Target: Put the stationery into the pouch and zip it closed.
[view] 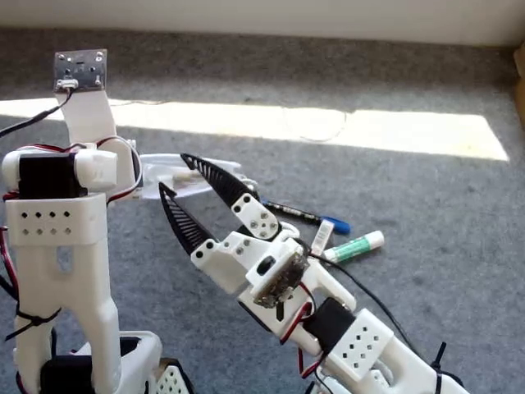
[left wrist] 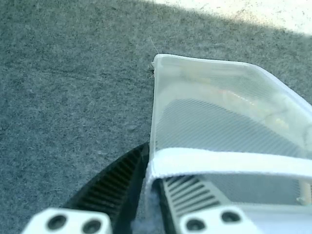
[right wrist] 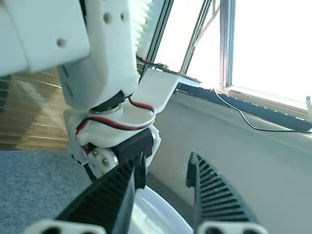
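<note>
loading step. l hand (left wrist: 152, 176) is clamped on the pouch (left wrist: 219, 126) rim. r hand (view: 175, 174) is part open, empty, just by the pouch. pens (view: 305, 215) lie on the carpet (view: 426, 213), apart from the pouch. next, imo: r hand must go grab a pen w/ the pouch held steady.

Both arms have white printed shells with rows of small round holes. Left arm (view: 57, 246): black motor blocks (view: 45, 176) set into the shell, red and black cables (view: 8, 263) down one side, and a grey plate (view: 79, 70) with small screws at the top. Right arm (view: 353, 336): an exposed circuit board (view: 277, 279), red wires (view: 299, 324) beside a black motor, and a right gripper (view: 171, 171) with two curved, ribbed black fingers (view: 215, 179).
</note>
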